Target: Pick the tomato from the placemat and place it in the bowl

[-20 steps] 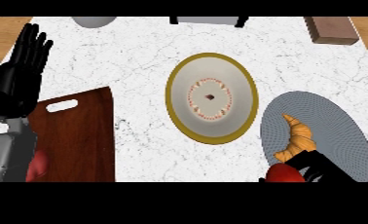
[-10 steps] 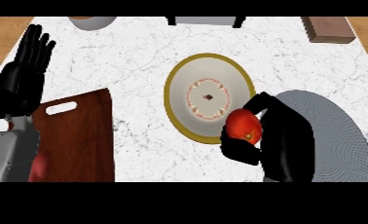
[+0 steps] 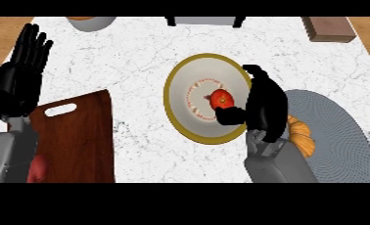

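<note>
1. Counter (image 3: 145, 57) is white and holds everything; the bowl (image 3: 180, 116) with the gold rim sits in the middle.
2. Cutting board (image 3: 80, 136) lies left of the bowl, grey placemat (image 3: 332, 131) right of it, with an orange thing (image 3: 300, 133) on the mat.
3. Right hand (image 3: 264, 104) reaches over the bowl's right rim, fingers curled by the tomato (image 3: 222, 98); I can't tell if it grips.
4. Left hand (image 3: 22, 77) rests far left of the bowl, fingers straight up.
5. Tomato sits inside the bowl, so I think letting go gently is best. Nothing blocks it.
</note>
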Controlling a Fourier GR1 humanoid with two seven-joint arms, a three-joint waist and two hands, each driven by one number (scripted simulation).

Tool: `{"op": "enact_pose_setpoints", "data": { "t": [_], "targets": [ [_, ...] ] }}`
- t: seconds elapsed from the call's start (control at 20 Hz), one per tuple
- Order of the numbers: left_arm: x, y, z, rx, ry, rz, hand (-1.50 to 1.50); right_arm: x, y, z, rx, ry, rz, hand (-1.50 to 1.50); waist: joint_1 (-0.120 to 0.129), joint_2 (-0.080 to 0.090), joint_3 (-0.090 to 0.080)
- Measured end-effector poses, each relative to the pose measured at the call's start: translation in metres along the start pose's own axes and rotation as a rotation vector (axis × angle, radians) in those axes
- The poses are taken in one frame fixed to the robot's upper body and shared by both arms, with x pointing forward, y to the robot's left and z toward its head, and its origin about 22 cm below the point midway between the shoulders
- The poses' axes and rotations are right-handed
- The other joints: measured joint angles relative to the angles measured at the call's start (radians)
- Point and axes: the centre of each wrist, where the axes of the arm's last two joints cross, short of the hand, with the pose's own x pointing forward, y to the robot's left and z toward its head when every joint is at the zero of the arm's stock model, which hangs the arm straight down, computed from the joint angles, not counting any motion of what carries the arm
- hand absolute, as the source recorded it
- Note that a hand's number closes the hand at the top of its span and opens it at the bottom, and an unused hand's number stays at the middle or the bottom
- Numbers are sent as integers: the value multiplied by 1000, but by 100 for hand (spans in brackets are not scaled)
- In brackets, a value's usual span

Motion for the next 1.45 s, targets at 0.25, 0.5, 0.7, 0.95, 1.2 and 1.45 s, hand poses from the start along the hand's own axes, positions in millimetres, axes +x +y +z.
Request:
{"op": "enact_pose_setpoints", "data": {
  "t": [0.25,0.5,0.7,0.95,1.2,1.45],
  "targets": [
    [-5,3,3,10,7,0,0,-1,11,-12,-95,-40,-181,-150,-8,-2,0],
    [-6,10,4,27,17,-3,0,-5,6,-20,-283,-52,-301,-150,-27,-8,0],
    [-8,12,10,43,20,-13,0,-24,-8,-17,-403,-18,-369,-150,-41,-13,-1],
    [-4,15,10,52,26,-9,0,-62,-32,5,-484,46,-467,-150,-56,-15,-1],
    [-7,23,14,63,30,-16,0,-106,-63,41,-531,70,-539,-150,-61,-16,0],
    [-7,21,14,61,30,-14,0,-146,-90,70,-545,68,-578,-150,-64,-16,1]
  ]
}}
